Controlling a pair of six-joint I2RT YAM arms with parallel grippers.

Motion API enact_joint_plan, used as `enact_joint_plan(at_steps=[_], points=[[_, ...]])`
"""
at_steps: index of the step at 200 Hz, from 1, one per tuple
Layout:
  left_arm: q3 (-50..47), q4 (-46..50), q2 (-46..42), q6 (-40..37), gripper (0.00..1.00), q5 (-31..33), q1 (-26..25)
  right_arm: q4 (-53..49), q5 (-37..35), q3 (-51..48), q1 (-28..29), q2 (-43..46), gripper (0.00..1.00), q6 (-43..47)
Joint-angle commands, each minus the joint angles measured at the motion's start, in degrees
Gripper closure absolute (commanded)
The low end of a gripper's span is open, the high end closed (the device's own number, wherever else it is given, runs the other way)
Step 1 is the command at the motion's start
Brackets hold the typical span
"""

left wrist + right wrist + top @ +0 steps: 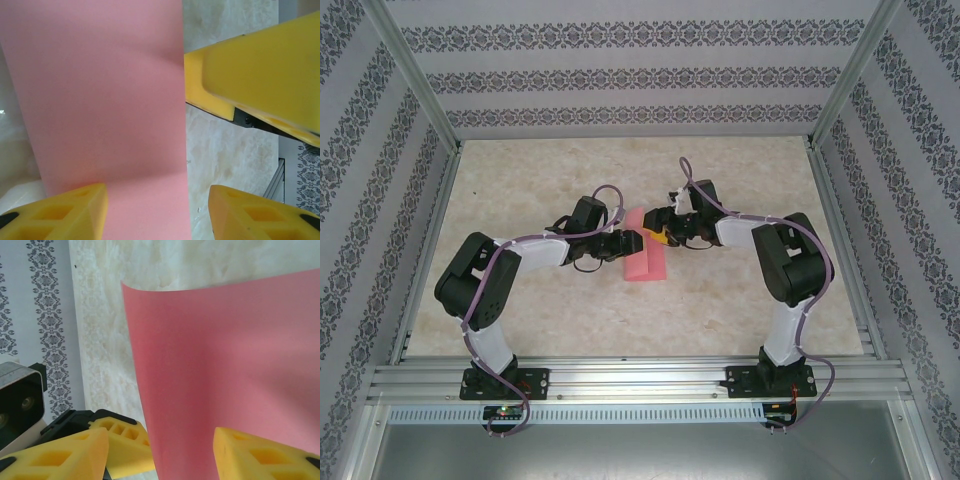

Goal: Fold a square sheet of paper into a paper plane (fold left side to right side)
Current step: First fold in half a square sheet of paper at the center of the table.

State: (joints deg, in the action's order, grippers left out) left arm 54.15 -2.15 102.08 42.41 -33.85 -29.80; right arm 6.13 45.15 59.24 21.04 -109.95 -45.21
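Sheet of paper (646, 262) runs front-to-back between left fingers (624, 245) and right fingers (661, 237) (both pairs spread, pinching nothing)

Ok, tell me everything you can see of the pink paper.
The pink paper is a thin, matte, plain sheet lying in the middle of the table as a tall narrow rectangle, seemingly folded over. From the left wrist, a faint crease crosses it near the bottom. From the right wrist, it looks gently bowed rather than flat. It sits between the left gripper and the right gripper, both with fingers apart; whether either touches it I cannot tell.
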Motion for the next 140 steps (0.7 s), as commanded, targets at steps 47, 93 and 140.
enact_joint_plan(at_steps=[47, 93, 140], points=[[1.2, -1.9, -0.1, 0.5, 0.44, -0.6, -0.7, 1.9, 0.8, 1.9, 0.7, -1.8, 0.81, -0.3], [1.6, 0.1, -1.8, -0.5, 0.42, 0.2, -0.7, -0.8, -0.5, 2.2, 0.1, -1.3, 1.0, 2.0], [3.0, 11.3, -5.7, -3.3, 0.34, 9.4, -0.7, -6.0, -3.0, 2.3, -1.5, 0.0, 1.0, 5.9]])
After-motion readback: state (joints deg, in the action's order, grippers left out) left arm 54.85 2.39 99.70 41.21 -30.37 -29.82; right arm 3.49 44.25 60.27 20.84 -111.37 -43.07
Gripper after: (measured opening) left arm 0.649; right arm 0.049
